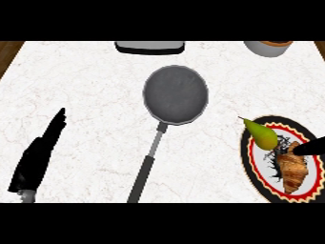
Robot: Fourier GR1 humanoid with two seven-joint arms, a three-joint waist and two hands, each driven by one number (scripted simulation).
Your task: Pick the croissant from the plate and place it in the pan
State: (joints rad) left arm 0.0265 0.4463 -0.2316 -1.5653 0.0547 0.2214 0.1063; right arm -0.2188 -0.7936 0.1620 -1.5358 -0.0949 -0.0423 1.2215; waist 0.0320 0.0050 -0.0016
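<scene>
A brown croissant [293, 172] lies on the patterned plate [252, 163] at the lower right. My right hand [322, 143] comes in from the right edge, its straight fingers reaching over the plate just above the croissant, open and holding nothing. The grey pan [175, 94] sits in the middle of the counter, its handle [145, 172] pointing toward the lower edge. At the lower left my left hand [39, 155] rests open on the counter, fingers straight and pointing up.
A green pear [261, 134] leans on the plate's upper left rim. A pale grey flat appliance [150, 46] stands at the back centre and a pale bowl [268, 47] at the back right. Wooden floor shows beyond both side edges.
</scene>
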